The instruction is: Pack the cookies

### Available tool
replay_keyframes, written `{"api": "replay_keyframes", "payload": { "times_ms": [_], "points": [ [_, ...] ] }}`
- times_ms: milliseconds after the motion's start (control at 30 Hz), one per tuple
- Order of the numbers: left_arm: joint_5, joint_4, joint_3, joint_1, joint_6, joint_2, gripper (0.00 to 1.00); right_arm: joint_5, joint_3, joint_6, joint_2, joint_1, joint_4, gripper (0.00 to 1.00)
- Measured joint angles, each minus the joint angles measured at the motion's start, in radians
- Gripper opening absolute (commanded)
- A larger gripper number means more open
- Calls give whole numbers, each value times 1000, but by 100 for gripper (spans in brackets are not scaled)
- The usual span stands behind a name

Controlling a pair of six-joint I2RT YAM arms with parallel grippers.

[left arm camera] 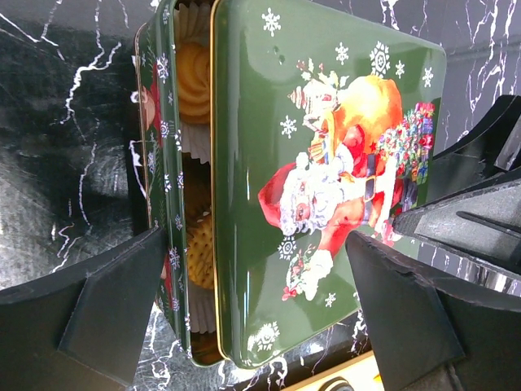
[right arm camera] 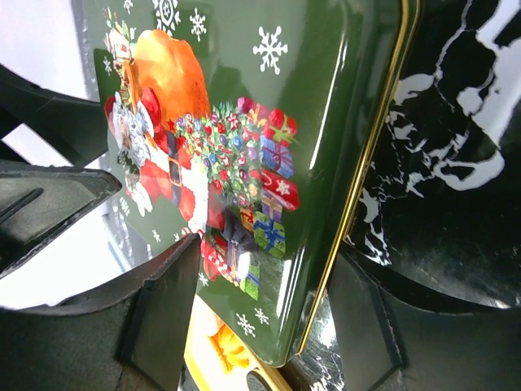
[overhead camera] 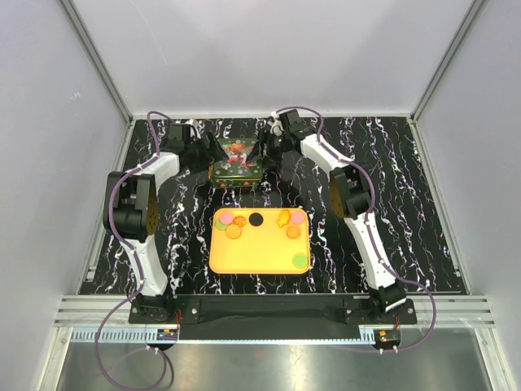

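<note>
Here, with the left gripper point(left arm camera: 256, 277) spread wide and the right gripper point(right arm camera: 264, 273) part open at the tin lid point(left arm camera: 326, 106), each should close squarely on opposite edges, then lift it level.

From above we see the whole surface point(overhead camera: 391, 204); both wrist views, close in, share the tin point(overhead camera: 236, 163) at 12 o'clock.
</note>
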Motion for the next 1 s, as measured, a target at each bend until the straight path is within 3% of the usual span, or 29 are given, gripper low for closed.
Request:
{"api": "replay_keyframes", "payload": {
  "times_ms": [367,1000],
  "points": [
    [11,0,0,-8,0,0,98,62,-72,-31,-82,10,2,71],
    [14,0,0,-9,0,0,98,80,-53,-61,-92,20,-31,73]
  ]
}}
